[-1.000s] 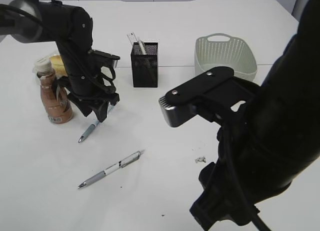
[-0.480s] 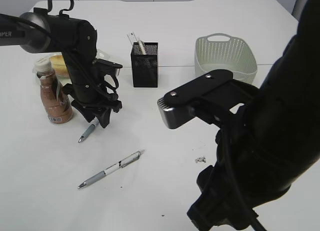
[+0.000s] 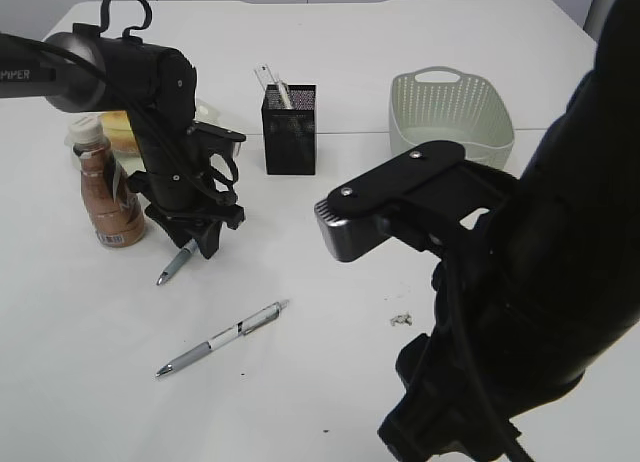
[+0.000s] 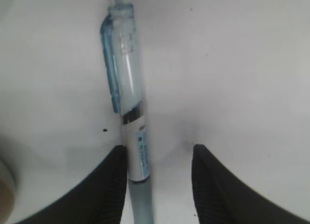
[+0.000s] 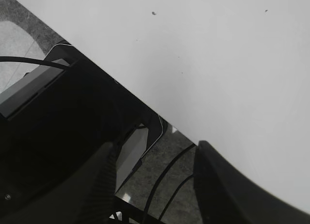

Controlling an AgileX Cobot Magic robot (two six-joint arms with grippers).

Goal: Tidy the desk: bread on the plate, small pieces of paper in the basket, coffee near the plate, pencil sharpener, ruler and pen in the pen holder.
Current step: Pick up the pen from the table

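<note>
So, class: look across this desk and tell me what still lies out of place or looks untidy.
Two pens lie loose on the table: a blue pen between the left gripper's open jaws, a silver pen nearer the front. A paper scrap sits outside the basket.

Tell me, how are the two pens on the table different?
The blue pen lies under the left gripper, between its fingers; the silver pen lies alone, nearer the camera. The blue pen is clear with a blue clip; the silver pen looks grey and white. Both lie flat on the white table.
</note>
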